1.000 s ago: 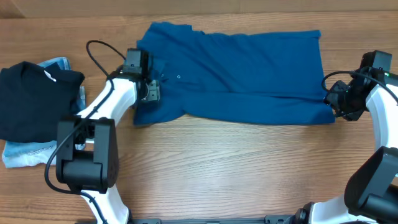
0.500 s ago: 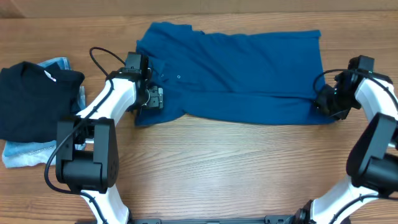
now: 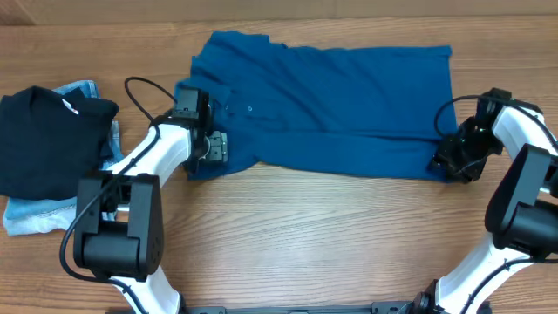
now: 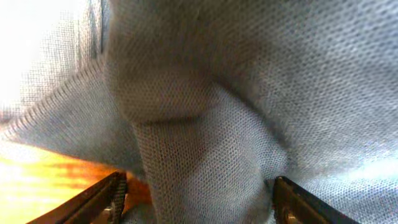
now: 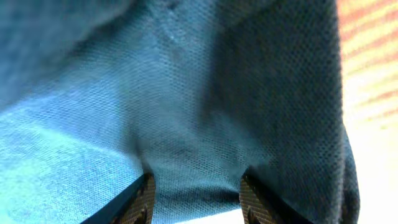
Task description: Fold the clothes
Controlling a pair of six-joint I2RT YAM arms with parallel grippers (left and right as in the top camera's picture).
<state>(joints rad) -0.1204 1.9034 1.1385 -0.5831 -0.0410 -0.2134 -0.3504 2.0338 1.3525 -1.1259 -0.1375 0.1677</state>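
Wooden table (image 3: pixel 305 244) takes up the whole overhead view. Biggest thing on it is the teal-blue shirt (image 3: pixel 349 105), lying mostly flat and spread sideways across the 12 o'clock half, collar end toward 10 and hem end toward 2, with a few soft creases.

Over at 9 o'clock there's a folded black garment (image 3: pixel 44 139) sitting on top of some light blue jeans (image 3: pixel 35 214), well apart from the shirt.

Left gripper (image 3: pixel 214 144) is at the shirt's 8 o'clock corner. Its jaws are spread wide with a fold of cloth hanging between them, and a sliver of table shows between one finger (image 4: pixel 106 199) and the cloth, so no pinch there.

Right gripper (image 3: pixel 445 164) is at the shirt's 4 o'clock corner. Its jaws are half closed and are over the shirt edge, not pinching it yet, with cloth filling the gap.
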